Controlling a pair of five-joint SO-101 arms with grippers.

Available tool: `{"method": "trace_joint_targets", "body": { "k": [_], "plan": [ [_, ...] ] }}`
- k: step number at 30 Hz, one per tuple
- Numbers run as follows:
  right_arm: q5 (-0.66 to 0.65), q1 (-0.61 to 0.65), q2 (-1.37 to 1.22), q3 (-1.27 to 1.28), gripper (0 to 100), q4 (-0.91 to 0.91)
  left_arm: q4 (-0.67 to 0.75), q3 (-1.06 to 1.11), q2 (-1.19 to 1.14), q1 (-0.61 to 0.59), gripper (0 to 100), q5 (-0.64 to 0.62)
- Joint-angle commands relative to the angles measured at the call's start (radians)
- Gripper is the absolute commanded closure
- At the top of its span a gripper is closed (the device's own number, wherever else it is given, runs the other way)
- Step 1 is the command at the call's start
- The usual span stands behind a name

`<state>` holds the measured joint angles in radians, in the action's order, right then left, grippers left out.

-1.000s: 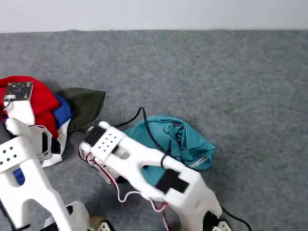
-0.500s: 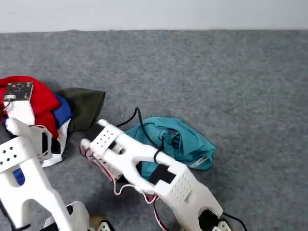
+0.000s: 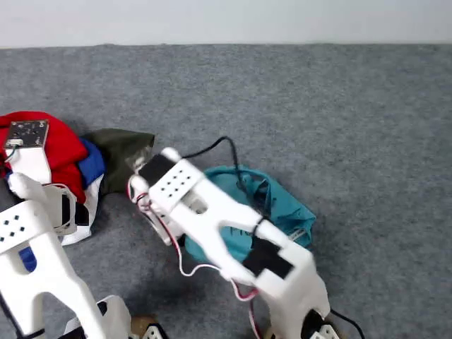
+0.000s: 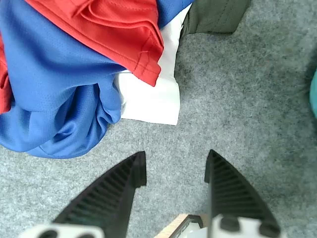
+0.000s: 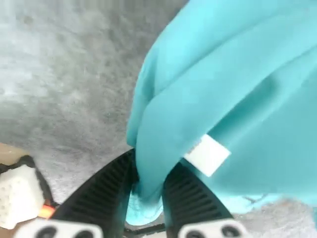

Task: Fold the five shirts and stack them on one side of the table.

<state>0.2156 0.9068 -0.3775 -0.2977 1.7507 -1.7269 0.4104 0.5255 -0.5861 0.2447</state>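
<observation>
Swinging away from its base over the last second, the right arm is now lying across the teal shirt, with its wrist reaching past that shirt's edge toward the dark green shirt. I am counting five shirts on the grey table: the teal one is sitting alone, and four are heaped well apart from it on the left arm's side, namely one dark green, one red, one blue and one white. The right gripper is pinching a fold of teal cloth tight between its jaws, near a white tag. The left gripper is hanging with jaws half open and gripping nothing, farther from the teal shirt than the heap's white hem.
</observation>
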Motion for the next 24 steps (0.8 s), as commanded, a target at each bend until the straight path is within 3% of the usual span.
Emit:
{"method": "trace_joint_targets", "body": {
  "k": [1,7,13,16,19,24],
  "plan": [
    [-0.018,-0.047,0.131,-0.029,99.0,0.044,-0.011,-0.013,0.034,0.0,79,-0.005],
    [-0.121,-0.111,0.076,-0.031,98.9,0.039,-0.009,-0.012,0.032,0.002,79,-0.003],
    [-0.115,-0.107,-0.084,-0.037,98.7,0.036,-0.005,-0.012,0.032,0.002,79,-0.003],
    [-0.103,-0.111,-0.127,-0.038,93.7,0.036,-0.005,-0.01,0.032,0.002,79,-0.003],
    [-0.08,-0.11,-0.131,-0.038,88.8,0.038,-0.005,-0.01,0.032,0.002,79,-0.003],
    [-0.08,-0.11,-0.107,-0.037,88.7,0.044,-0.008,-0.01,0.032,0.002,79,-0.003]
  ]
}}
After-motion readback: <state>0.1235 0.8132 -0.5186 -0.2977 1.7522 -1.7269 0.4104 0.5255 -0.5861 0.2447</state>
